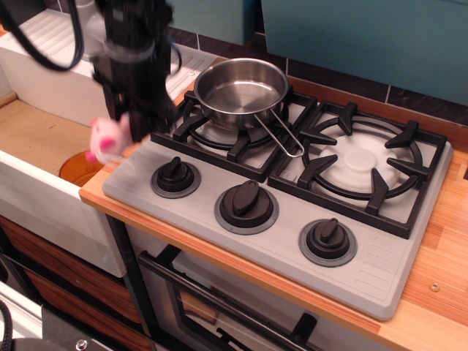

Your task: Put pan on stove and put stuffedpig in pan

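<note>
Stove (pixel 197 186) left: blurred pink stuffedpig (pixel 106 137) in gripper (pixel 131 124).

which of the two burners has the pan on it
The left burner, the one nearer the tool, carries the pan. The right burner is bare, its white cap showing between the black grate arms.

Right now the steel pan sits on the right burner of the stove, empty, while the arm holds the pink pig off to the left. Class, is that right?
Not quite. The pan sits on the left burner of the stove, not the right, as the observation.image view shows. It is empty, and the pink pig is held up off to the left.
</note>
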